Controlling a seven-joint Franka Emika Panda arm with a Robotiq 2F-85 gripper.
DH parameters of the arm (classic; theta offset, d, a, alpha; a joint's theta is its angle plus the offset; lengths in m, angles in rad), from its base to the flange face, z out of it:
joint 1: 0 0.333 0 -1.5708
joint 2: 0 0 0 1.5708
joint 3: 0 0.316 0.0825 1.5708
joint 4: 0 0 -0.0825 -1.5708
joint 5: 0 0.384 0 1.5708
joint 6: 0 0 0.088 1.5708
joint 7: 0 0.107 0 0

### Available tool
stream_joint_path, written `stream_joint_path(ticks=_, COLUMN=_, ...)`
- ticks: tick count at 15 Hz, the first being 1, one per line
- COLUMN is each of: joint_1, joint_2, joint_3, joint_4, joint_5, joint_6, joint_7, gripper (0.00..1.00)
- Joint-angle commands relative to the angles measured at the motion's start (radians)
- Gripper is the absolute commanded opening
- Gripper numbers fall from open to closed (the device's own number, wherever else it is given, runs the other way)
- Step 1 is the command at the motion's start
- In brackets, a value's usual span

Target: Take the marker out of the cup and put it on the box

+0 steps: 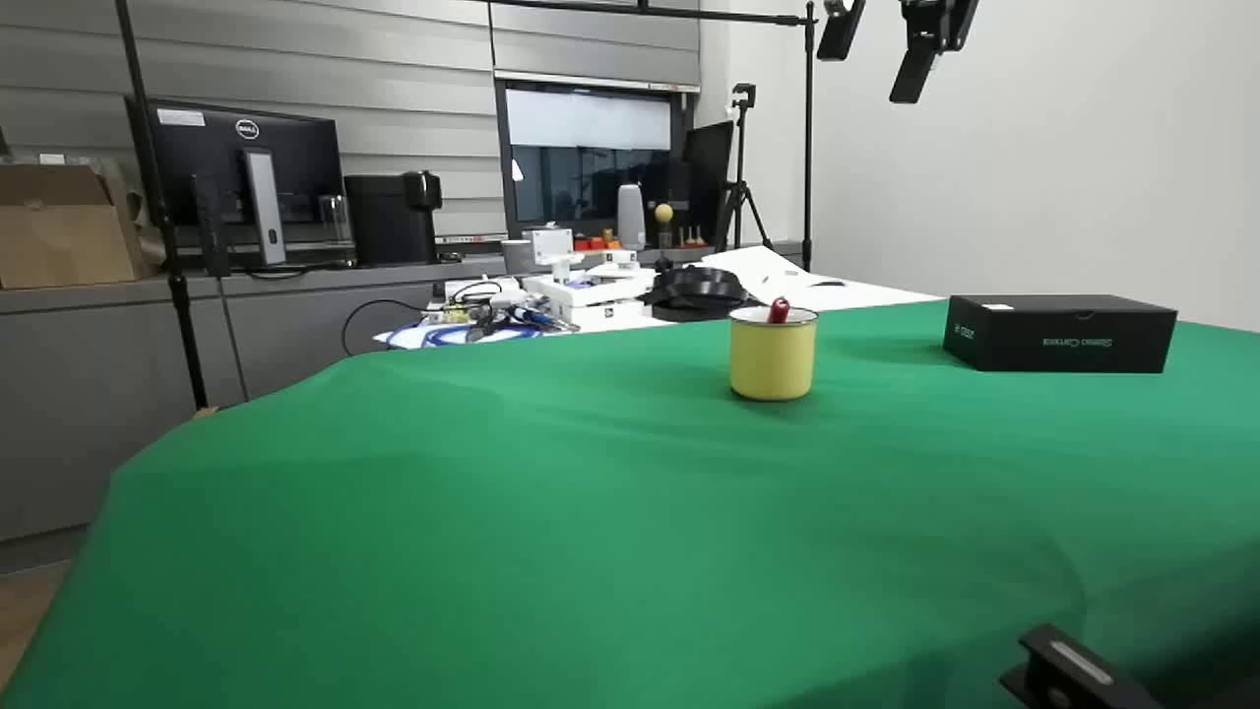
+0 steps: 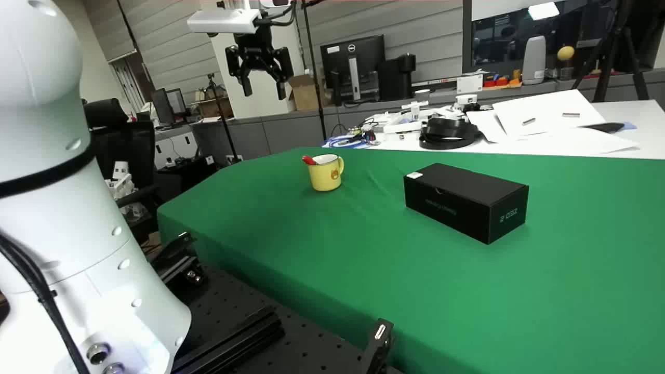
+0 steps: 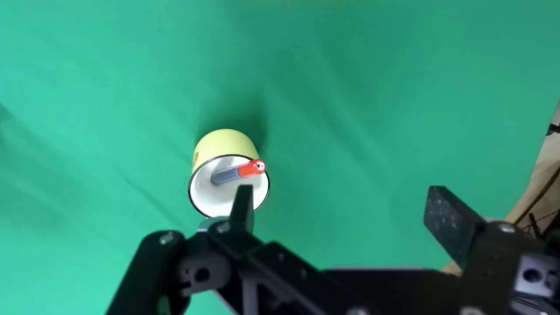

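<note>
Marker (image 3: 238, 172) leans red end up in the yellow cup (image 3: 225, 143), well below the wide-spread gripper (image 3: 341, 197), and in the wrist view it sits left of the gap's middle, tipped right toward it

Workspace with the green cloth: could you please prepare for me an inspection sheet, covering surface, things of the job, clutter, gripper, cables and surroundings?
Surface: green cloth, softly creased.
Cup: upright on the cloth.
Marker: leans inside the cup, red end past the rim.
Box: black, lying on the cloth, apart from the cup.
Clutter: behind the cloth, a white table carries papers and a black bundle, among other items.
Gripper: open, raised high; nothing seen in its grasp.
Cables: blue cable on the white table; black cable along the arm.
Surroundings: Dell monitor, cardboard box, tripod.
</note>
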Motion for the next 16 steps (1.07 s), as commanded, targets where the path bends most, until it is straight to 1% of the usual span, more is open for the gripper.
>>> stream_joint_path(ticks=1, joint_1=-0.009, joint_2=-0.001, joint_3=0.008, joint_4=0.002, joint_5=0.003, joint_6=-0.004, joint_7=-0.002, gripper=1.0)
stream_joint_path(ticks=10, joint_1=-0.009, joint_2=-0.001, joint_3=0.008, joint_4=0.002, joint_5=0.003, joint_6=-0.004, joint_7=-0.002, gripper=1.0)
stream_joint_path(ticks=11, joint_1=-0.023, joint_2=0.021, joint_3=0.014, joint_4=0.021, joint_5=-0.015, joint_6=-0.01, joint_7=0.024, gripper=1.0)
stream_joint_path(ticks=13, joint_1=-0.037, joint_2=0.054, joint_3=0.013, joint_4=0.051, joint_5=-0.022, joint_6=-0.031, joint_7=0.038, gripper=1.0)
stream_joint_path(ticks=16, joint_1=-0.069, joint_2=0.133, joint_3=0.015, joint_4=0.113, joint_5=-0.02, joint_6=-0.052, joint_7=0.092, gripper=1.0)
